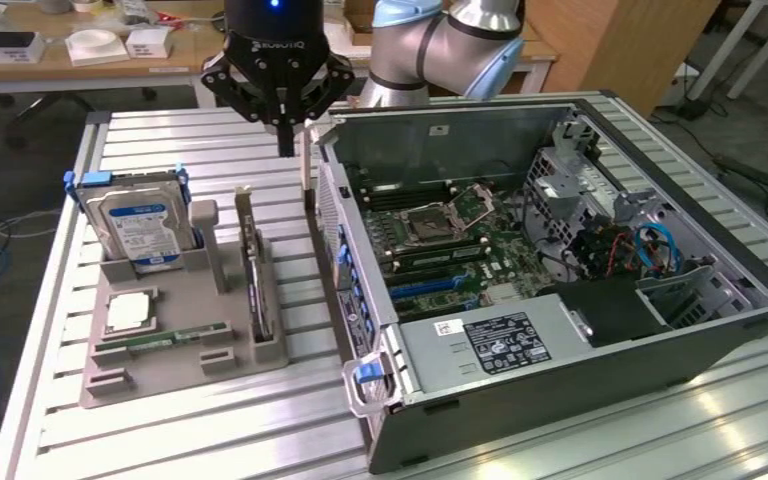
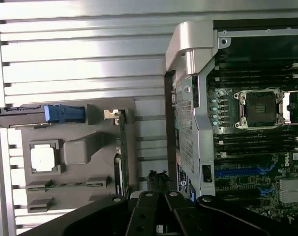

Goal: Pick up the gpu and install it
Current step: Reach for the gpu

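Slatted aluminium worktop (image 1: pixel 144 135) carries a grey holder (image 1: pixel 171 375) and, on the exterior view's right, an open computer case (image 1: pixel 624 365). The gpu (image 1: pixel 259 285) stands on edge in a slot of the holder, probably so that its top edge is free for a pinch from above. The hand (image 1: pixel 287 135) hangs clenched and empty above the gap between holder and case. Looking straight down, the wrist view reduces the card to a thin line and bares the processor socket (image 2: pixel 259 105). The exterior view gives the card's height.
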### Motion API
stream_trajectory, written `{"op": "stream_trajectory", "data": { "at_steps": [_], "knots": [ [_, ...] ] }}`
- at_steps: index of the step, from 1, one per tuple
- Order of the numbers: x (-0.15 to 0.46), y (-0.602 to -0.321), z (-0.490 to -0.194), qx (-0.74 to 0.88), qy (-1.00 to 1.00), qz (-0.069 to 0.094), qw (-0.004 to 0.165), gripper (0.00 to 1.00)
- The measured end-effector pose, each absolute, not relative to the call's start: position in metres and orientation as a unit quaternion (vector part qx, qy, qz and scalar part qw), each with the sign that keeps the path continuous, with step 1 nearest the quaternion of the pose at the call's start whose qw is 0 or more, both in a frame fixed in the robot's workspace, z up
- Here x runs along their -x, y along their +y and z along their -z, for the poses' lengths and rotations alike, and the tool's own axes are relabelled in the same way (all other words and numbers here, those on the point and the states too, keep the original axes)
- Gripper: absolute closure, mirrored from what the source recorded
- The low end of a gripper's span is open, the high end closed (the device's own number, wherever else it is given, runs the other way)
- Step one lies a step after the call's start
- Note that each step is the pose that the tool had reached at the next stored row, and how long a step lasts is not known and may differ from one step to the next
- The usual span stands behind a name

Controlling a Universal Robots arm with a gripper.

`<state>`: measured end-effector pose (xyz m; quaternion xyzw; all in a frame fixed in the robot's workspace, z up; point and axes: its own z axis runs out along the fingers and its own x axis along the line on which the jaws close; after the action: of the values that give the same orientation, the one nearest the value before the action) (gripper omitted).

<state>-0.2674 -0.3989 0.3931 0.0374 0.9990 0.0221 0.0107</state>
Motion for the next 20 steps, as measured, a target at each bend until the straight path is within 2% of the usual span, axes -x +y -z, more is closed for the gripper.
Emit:
{"op": "stream_trajectory", "data": {
  "at_steps": [20],
  "knots": [
    [0.305,-0.399,-0.393,-0.037,0.999,-0.022,0.01,0.9]
  ]
}}
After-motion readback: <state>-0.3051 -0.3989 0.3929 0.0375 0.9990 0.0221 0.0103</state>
